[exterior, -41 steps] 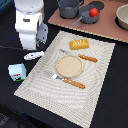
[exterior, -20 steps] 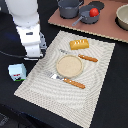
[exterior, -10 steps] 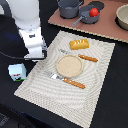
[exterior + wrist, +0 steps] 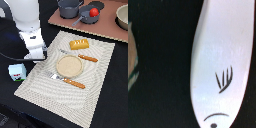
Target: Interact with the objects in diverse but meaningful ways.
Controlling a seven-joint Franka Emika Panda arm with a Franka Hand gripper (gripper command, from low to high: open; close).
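i see a dark table with a pale striped placemat (image 4: 75, 75) laid across it, viewed from the exterior camera. my white arm stands over the mat's edge on the exterior view's left, with the gripper (image 4: 36, 54) low over that edge. i cannot tell how far the jaws are apart, or whether they have hold of anything; the arm's own body hides them.

the wrist camera is filled by a flat white fish-shaped piece (image 4: 223, 65) with a drawn fin and eye, very close to the lens against black. i judge it lies right under the hand, but i cannot say if it is touched or gripped.

a white-and-blue milk carton (image 4: 17, 72) stands off the mat, just beside the arm. a golden bread loaf (image 4: 79, 44) rests on the mat's far part. in the middle sits a round tan plate (image 4: 68, 66), bare, between a fork (image 4: 66, 80) and a knife (image 4: 82, 56) with orange handles.

on a brown board (image 4: 107, 27) at the back are a grey pot (image 4: 69, 8) and a red tomato (image 4: 93, 12), well apart from the arm.

as i judge it, little is settled: the plate holds no food, the pot looks unused, and the fish is the piece in hand's reach now. the loaf, carton and tomato all remain to be handled.
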